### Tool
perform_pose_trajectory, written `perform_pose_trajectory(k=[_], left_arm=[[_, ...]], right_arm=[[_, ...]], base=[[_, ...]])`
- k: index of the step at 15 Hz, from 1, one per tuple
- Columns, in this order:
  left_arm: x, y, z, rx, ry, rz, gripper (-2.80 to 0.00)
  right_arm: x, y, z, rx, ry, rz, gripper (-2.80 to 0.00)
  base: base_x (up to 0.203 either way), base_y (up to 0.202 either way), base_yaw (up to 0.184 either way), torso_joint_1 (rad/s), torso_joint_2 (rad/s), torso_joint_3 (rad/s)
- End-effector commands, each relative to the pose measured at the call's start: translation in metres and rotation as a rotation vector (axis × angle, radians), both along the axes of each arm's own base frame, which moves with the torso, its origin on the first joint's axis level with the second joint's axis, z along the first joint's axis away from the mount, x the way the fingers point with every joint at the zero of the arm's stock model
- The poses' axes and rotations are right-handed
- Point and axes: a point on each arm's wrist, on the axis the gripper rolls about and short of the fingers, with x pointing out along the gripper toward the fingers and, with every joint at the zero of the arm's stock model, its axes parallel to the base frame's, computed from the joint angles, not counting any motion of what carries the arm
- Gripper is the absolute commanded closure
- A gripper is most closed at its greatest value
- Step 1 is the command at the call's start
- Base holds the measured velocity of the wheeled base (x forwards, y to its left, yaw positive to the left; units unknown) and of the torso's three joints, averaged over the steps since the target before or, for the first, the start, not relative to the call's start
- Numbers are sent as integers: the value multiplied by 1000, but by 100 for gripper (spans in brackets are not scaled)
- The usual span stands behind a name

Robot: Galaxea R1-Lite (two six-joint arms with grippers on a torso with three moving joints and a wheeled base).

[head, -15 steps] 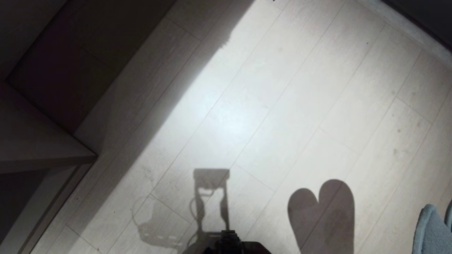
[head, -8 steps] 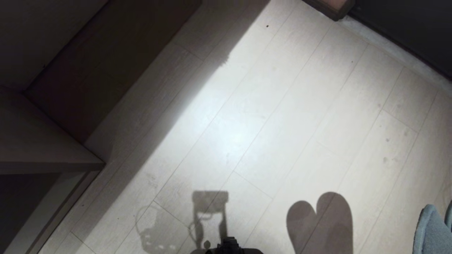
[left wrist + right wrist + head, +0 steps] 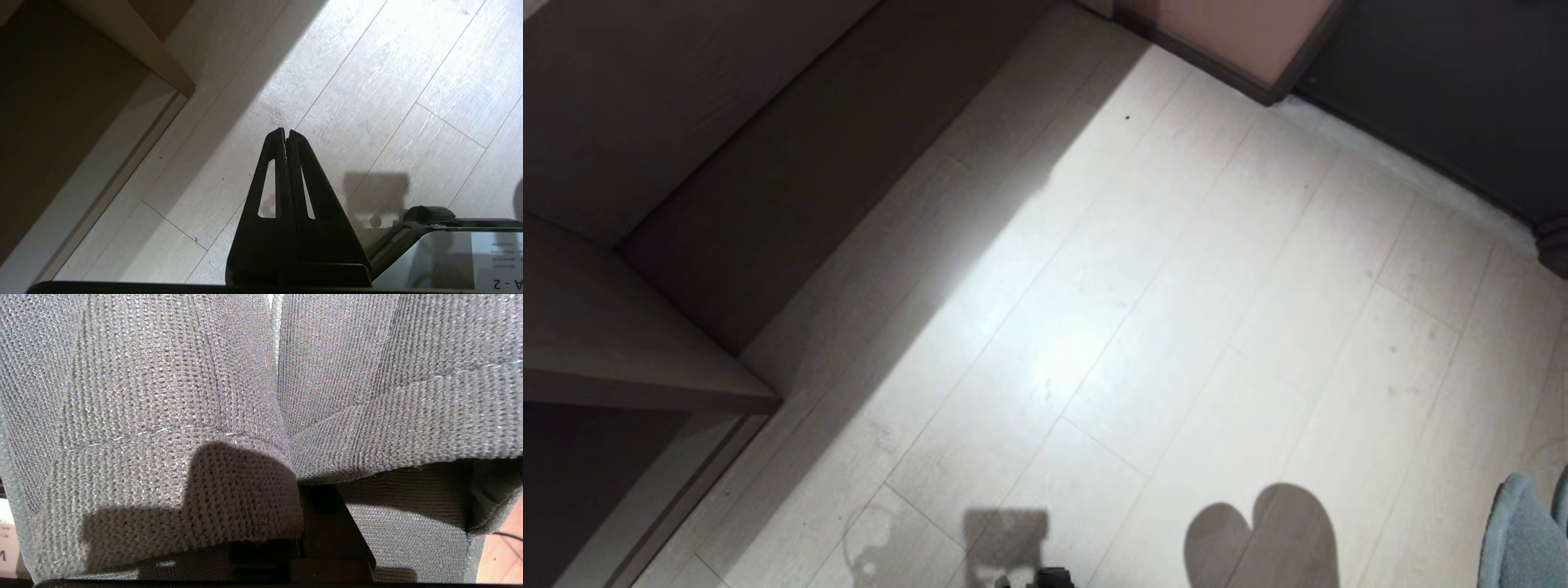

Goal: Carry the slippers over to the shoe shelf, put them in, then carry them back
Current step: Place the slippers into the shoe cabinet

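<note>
The head camera looked steeply down at the floor beside the shoe shelf, the left wrist camera saw this same corner from lower, and the right wrist camera was pressed close against the slippers.

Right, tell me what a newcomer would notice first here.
The slippers fill the right wrist view, their grey knit pinched side by side in the right gripper. In the head view, their heart-shaped shadow lies on the pale floor, the shoe shelf dark at left.
</note>
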Motion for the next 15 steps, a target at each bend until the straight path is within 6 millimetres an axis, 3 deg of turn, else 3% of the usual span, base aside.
perform_pose_trajectory(k=[1, 15], left_arm=[[0, 0, 0, -2, 0, 1, 0], [0, 0, 0, -2, -1, 1, 0]], right_arm=[[0, 0, 0, -1, 2, 0, 0], [0, 0, 0, -3, 2, 0, 0]], base=[[0, 0, 0, -1, 4, 203], [0, 0, 0, 4, 2, 201]])
